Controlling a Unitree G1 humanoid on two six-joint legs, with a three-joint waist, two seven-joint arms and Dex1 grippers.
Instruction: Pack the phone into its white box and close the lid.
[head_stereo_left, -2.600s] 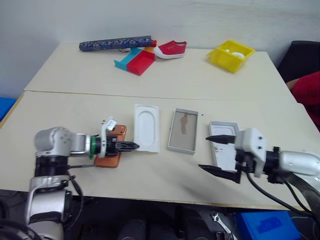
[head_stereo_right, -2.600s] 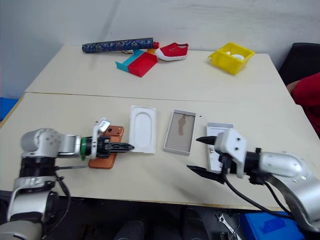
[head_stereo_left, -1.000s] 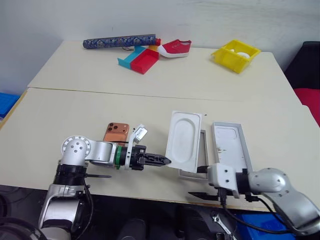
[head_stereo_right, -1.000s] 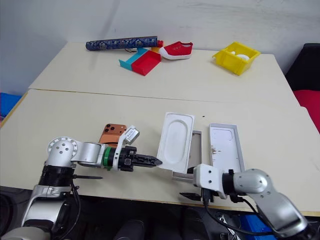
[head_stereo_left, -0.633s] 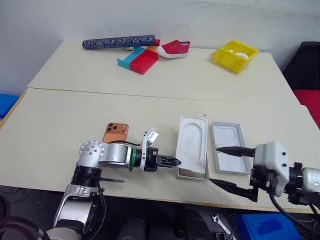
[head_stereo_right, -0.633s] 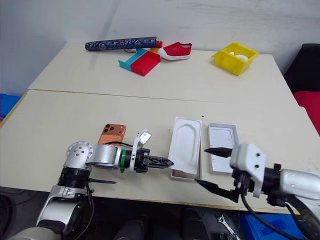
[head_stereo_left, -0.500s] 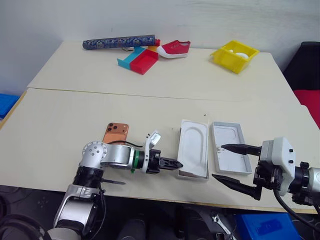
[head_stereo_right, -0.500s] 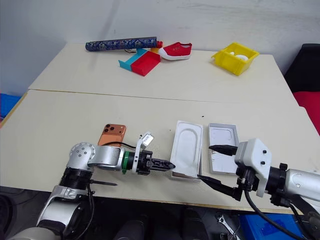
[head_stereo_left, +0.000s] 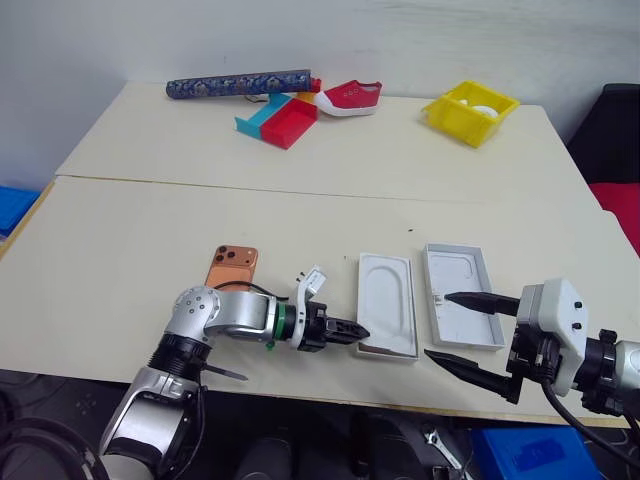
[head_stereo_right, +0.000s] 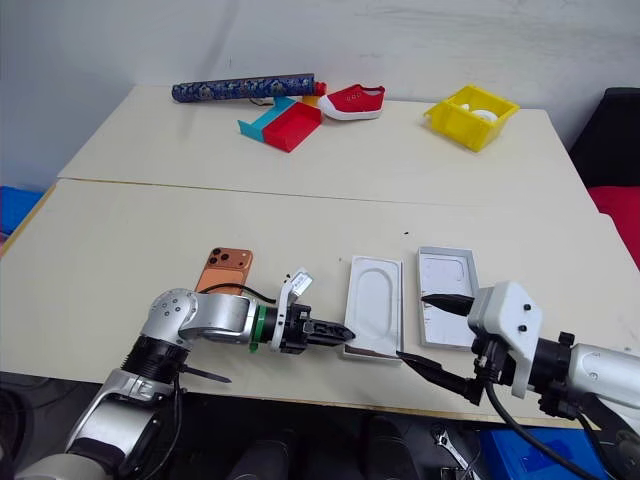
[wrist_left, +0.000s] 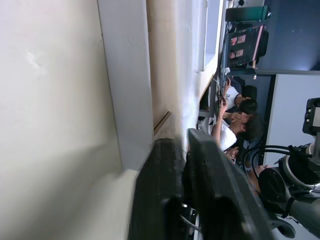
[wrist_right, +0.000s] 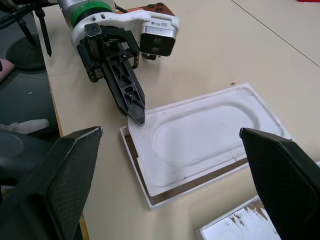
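The copper-orange phone (head_stereo_left: 232, 268) lies flat on the table, behind my left arm. A white moulded insert (head_stereo_left: 387, 315) lies flat over the white box (wrist_right: 172, 191), so only a brown strip and the box's rim show. The lid (head_stereo_left: 458, 320) rests open side up just right of them. My left gripper (head_stereo_left: 357, 332) points at the insert's near left corner, with its tips (wrist_right: 138, 119) touching that corner. Its fingers (wrist_left: 215, 190) stand slightly parted with nothing between them. My right gripper (head_stereo_left: 440, 325) hangs wide open and empty at the lid's near end.
At the far side of the table are a dark patterned roll (head_stereo_left: 240, 84), a red and teal tray (head_stereo_left: 275, 120), a red shoe (head_stereo_left: 345, 97) and a yellow bin (head_stereo_left: 470, 110). The front table edge runs on the near side of both grippers. A blue crate (head_stereo_left: 540, 450) sits below it.
The insert, held tilted up by my left gripper a second ago, now lies flat over the box. My left fingers have parted. My right gripper rose from the table edge.
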